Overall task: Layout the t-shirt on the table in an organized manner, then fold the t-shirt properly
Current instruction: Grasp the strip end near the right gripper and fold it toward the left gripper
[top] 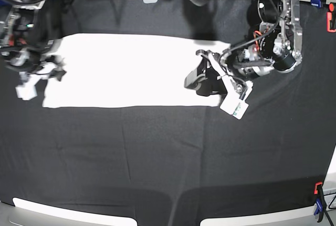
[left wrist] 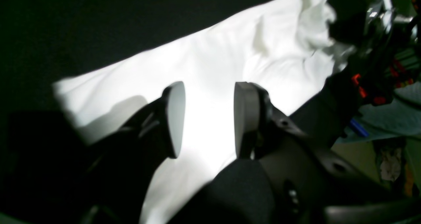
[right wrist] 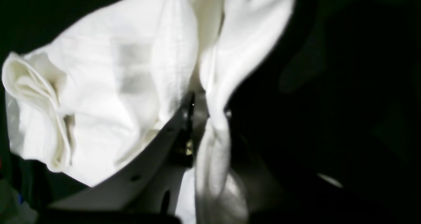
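The white t-shirt (top: 126, 68) lies as a long flat band across the black surface (top: 168, 152), toward 12 o'clock. At 9 o'clock the right end effector (right wrist: 205, 113) is clenched on a bunched fold of it. At 3 o'clock the left end effector (left wrist: 209, 118) hangs released over the cloth.

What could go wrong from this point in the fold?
1. The right tool is shut on a thin bunched pinch of the t-shirt; that narrow hold may slip once pulled, or drag the end into more wrinkles.
2. The left tool is open over the other end, gripping nothing, so a pull from the right side could slide the whole strip across the table.
3. Cloth near the right tool is already crumpled, so the fold may come out uneven.
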You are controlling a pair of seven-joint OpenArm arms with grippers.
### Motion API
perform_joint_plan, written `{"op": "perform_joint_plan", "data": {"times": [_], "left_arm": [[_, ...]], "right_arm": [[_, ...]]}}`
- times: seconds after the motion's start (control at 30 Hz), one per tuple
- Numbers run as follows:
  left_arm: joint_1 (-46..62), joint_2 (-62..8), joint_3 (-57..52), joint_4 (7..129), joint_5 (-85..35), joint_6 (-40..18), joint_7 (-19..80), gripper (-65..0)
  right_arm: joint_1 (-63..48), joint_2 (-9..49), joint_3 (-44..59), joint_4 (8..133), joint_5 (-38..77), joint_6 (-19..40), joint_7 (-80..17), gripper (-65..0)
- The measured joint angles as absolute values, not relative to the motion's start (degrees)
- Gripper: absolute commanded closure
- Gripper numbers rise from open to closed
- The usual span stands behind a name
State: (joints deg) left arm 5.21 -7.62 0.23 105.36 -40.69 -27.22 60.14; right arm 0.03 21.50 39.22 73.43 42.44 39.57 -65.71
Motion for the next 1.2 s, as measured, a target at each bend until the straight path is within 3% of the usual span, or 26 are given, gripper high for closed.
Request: {"op": "perform_joint_plan", "data": {"times": [0.23,0.4,0.63,0.93,1.2], "left_arm": [[5.2,-7.6,0.2,105.4,-41.1,-27.2,62.9,-22.4],[5.2,-7.6,0.2,105.4,-42.7,-27.2,62.9,-22.4],[5.2,-7.6,0.2,105.4,-42.7,-27.2,62.9,-22.4],[5.2,-7.6,0.2,105.4,-42.7,-27.2,62.9,-22.4],[5.2,-7.6,0.2,105.4,-42.7,-27.2,62.9,-22.4]], "right_arm": [[-0.1,22.0,46.9,74.8,41.9,39.6,-66.2,0.0],[-0.1,18.0,45.2,85.3,41.5,39.2,-66.1,0.0],[-0.1,7.4,34.9,100.8,38.6,36.9,-66.0,0.0],[-0.2,-2.1,15.9,101.7,31.6,33.8,-66.2,0.0],[-0.2,-7.7,9.7,101.7,26.9,33.1,-66.3,0.0]]}}
